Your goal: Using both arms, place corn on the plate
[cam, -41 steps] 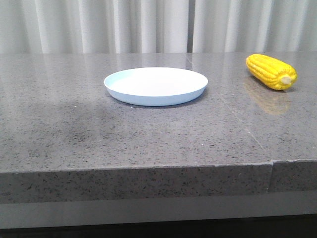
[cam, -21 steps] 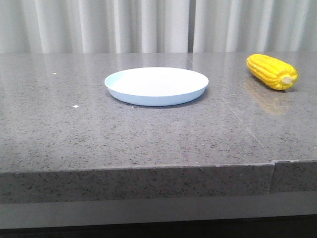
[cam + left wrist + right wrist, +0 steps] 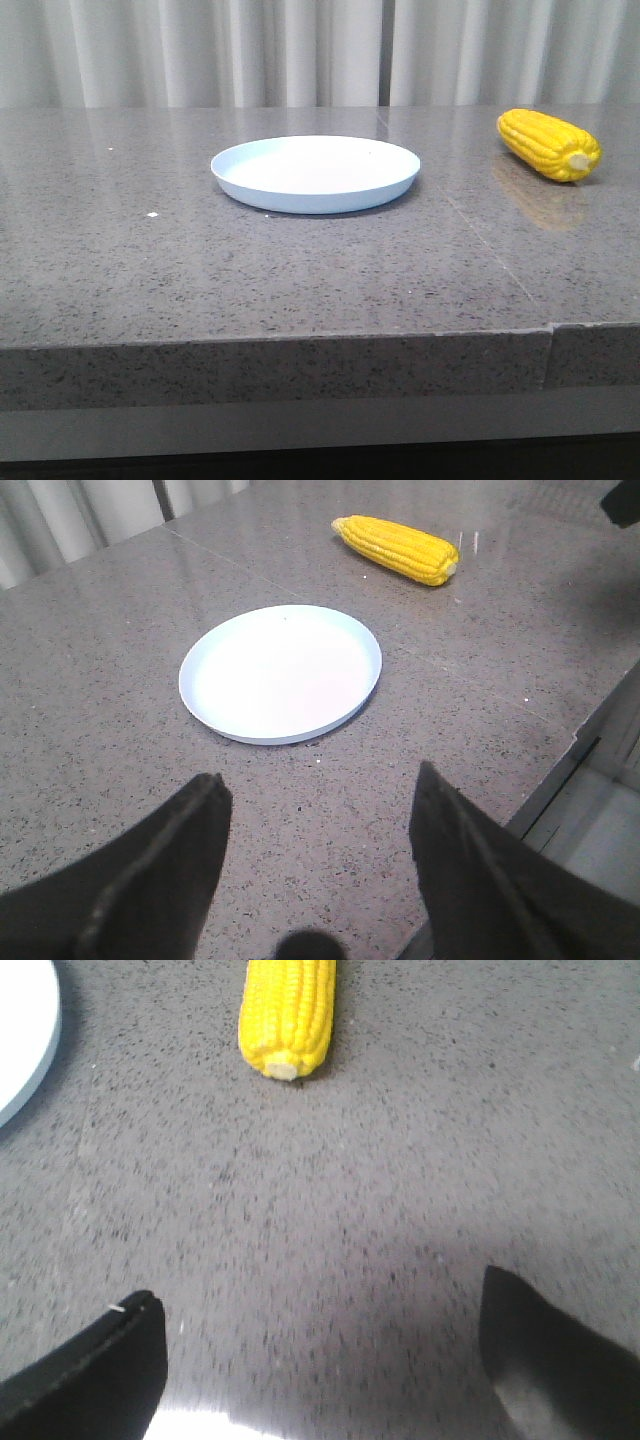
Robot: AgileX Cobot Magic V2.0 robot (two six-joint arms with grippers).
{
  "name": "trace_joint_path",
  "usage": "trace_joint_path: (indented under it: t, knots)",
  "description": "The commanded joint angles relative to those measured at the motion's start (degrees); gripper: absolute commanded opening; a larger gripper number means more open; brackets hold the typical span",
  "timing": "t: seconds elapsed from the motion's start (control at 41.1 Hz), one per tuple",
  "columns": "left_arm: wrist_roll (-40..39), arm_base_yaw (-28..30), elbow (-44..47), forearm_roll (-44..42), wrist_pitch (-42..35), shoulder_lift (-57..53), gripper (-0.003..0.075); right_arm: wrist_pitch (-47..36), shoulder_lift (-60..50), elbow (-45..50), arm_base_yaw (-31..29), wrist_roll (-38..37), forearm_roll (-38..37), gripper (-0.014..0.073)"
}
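Note:
The yellow corn (image 3: 549,144) lies on the grey stone table at the far right, its pale stub end toward the front. The pale blue-white plate (image 3: 315,173) sits empty at the table's middle, well to the left of the corn. Neither gripper shows in the front view. In the left wrist view my left gripper (image 3: 320,785) is open and empty above the table, short of the plate (image 3: 281,673), with the corn (image 3: 397,548) beyond it. In the right wrist view my right gripper (image 3: 318,1295) is open and empty, the corn (image 3: 287,1012) ahead of it, and the plate's rim (image 3: 40,1055) shows off to one side.
The table's front edge (image 3: 300,340) has a step or seam at the right (image 3: 551,330). White curtains (image 3: 300,50) hang behind the table. In the left wrist view the table's edge (image 3: 570,760) drops off to the floor.
A dark shadow on the table's left side one second ago is gone. The corn and plate have not moved.

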State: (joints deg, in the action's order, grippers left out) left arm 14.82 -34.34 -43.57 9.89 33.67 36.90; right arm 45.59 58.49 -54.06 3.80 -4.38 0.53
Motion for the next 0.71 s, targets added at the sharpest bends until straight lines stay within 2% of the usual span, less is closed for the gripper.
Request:
trace_joint_path:
  t: [0.0, 0.365, 0.682]
  knots:
    - [-0.1, -0.45, -1.35, 0.55, -3.82, -0.04, 0.0398, -2.46, 6.08, -6.16, -0.06, 0.52, 0.01, 0.0657]
    - [-0.1, -0.45, -1.35, 0.55, -3.82, -0.04, 0.0398, -3.52, 30.83, -25.67, -0.06, 0.52, 3.6, 0.0657]
    - [-0.1, -0.45, -1.35, 0.55, -3.82, -0.04, 0.0398, -4.48, 45.75, -38.35, -0.06, 0.52, 3.6, 0.0657]
